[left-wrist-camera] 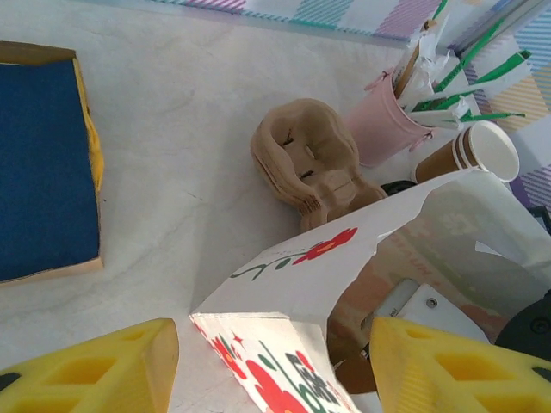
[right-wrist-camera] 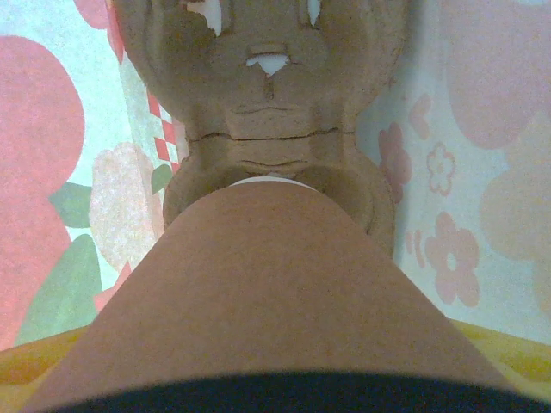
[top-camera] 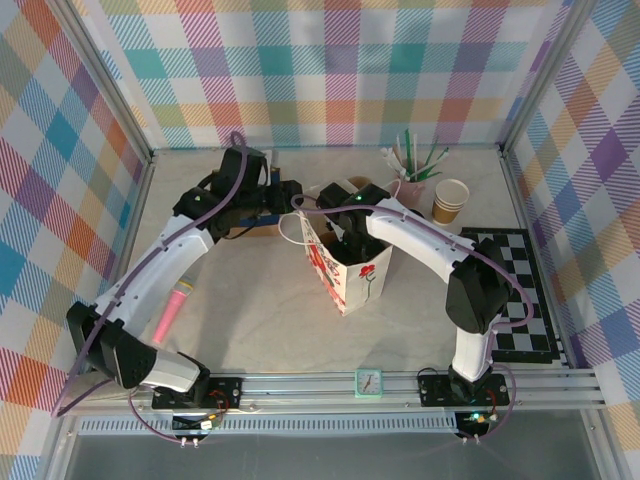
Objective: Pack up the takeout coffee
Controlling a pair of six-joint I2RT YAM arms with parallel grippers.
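Observation:
The takeout coffee [right-wrist-camera: 271, 292], a brown paper cup with a black lid [right-wrist-camera: 275, 403], stands between the yellow fingers [right-wrist-camera: 34, 370] of my right gripper [right-wrist-camera: 271, 361], which is shut on it. Its base rests in a well of the brown moulded tray [right-wrist-camera: 258, 77] inside the white flowered bag [top-camera: 350, 268]. In the top view the right arm [top-camera: 400, 230] reaches down into the bag from the right. My left gripper [left-wrist-camera: 275, 366] is open at the bag's back left, and a corner of the bag [left-wrist-camera: 293, 284] lies between its fingers [left-wrist-camera: 95, 370] untouched.
Behind the bag on the table are a stack of brown moulded trays [left-wrist-camera: 306, 159], a pink holder of straws [left-wrist-camera: 383, 125] and lidless paper cups [left-wrist-camera: 482, 151]. A blue block [left-wrist-camera: 43, 163] lies to the left. A checkerboard mat [top-camera: 520, 290], pink marker [top-camera: 172, 310] and small clock [top-camera: 369, 382] lie nearer.

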